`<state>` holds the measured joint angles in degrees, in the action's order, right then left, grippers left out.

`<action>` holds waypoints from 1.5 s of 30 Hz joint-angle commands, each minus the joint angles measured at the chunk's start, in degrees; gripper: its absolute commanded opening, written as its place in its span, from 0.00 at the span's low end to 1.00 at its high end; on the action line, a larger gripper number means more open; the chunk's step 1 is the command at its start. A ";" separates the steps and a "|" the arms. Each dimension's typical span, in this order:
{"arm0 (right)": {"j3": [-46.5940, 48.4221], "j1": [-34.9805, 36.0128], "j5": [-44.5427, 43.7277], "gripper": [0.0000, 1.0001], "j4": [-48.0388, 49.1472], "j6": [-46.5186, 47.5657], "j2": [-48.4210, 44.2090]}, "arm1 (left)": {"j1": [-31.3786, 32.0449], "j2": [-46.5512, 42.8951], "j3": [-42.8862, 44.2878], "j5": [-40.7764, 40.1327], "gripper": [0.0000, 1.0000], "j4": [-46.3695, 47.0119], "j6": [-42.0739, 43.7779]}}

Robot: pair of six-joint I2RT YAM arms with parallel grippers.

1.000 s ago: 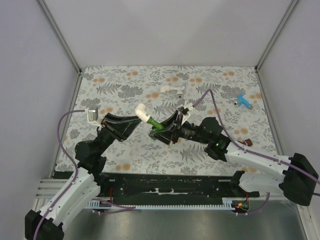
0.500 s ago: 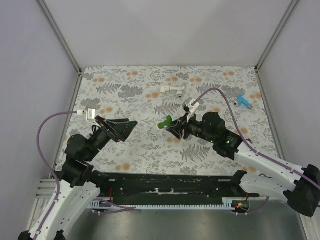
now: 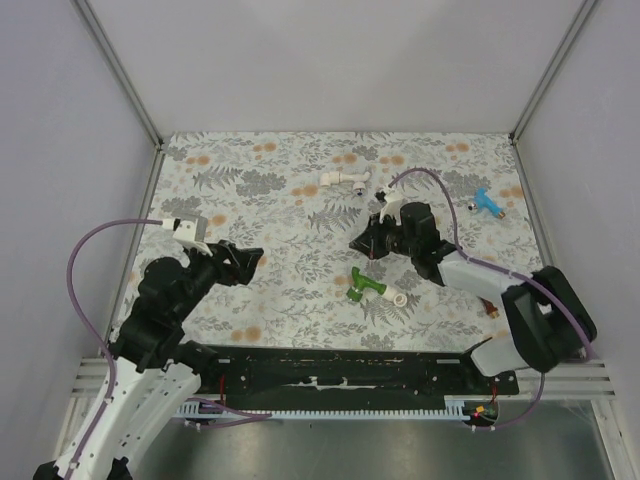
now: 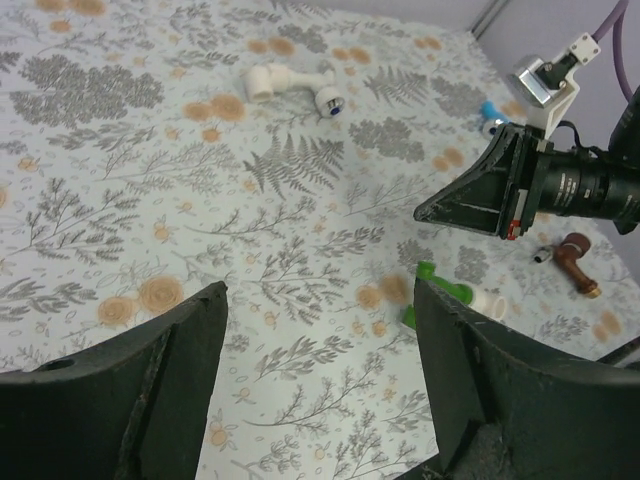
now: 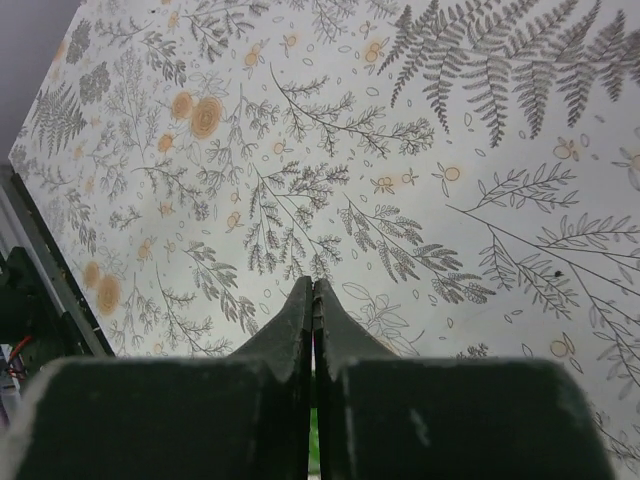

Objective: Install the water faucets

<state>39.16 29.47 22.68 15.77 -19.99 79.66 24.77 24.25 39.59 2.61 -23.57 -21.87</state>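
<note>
Green faucet (image 3: pixel 366 287), a white fitting (image 3: pixel 398 298) at its end, lies on the table (image 3: pixel 280 300) between the arms. Right hand (image 3: pixel 358 244) hovers near it, fingers pressed together, empty. Left hand (image 4: pixel 318 295) is spread wide, empty.

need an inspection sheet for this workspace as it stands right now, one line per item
surface: floral-print table cover, lying flat
job's things: green faucet lies on the cover with a white fitting at its end; blue faucet near the far right edge; reddish-brown faucet on the cover by the right arm; white faucet lying at the far middle
grippers: left gripper open, holding nothing; right gripper shut, not on any faucet
cables: left purple cable loops out from the left wrist; right purple cable arcs above the right wrist
surroundings: plain walls, metal frame posts; nothing else seen
</note>
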 commanded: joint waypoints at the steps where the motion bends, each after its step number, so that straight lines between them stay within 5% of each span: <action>1: 2.85 -1.52 6.15 0.00 13.31 -6.72 8.04 | -2.45 -0.95 -1.71 -0.06 0.79 0.81 4.20; 4: 5.05 -3.02 7.03 0.05 11.84 -5.51 11.22 | -2.80 -2.54 -1.98 -1.64 0.79 0.02 5.34; 10: 6.37 -2.93 4.93 0.76 -11.33 7.14 1.14 | -3.15 -5.61 -2.68 -6.91 0.79 -1.65 7.19; 11: 6.37 -2.76 4.05 0.98 -15.29 8.81 -1.50 | -3.24 -5.62 -2.68 -6.92 0.79 -1.74 7.28; 18: 6.11 -2.49 -8.16 0.98 -41.15 7.43 -14.43 | -3.77 -5.53 -2.68 -5.95 0.79 -1.92 7.01; 28: -4.26 -2.58 -14.68 0.96 -39.68 -3.04 -23.94 | -3.94 -6.06 -2.77 -5.60 0.78 -2.18 6.93; 45: -9.63 -3.11 -18.55 0.36 -21.58 -8.75 -9.97 | -4.12 -7.11 -2.86 -4.72 0.77 -2.09 6.93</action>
<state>29.21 26.74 6.33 -12.62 -27.16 67.00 21.06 17.80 37.10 -2.68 -26.94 -16.97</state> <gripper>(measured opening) 0.448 0.771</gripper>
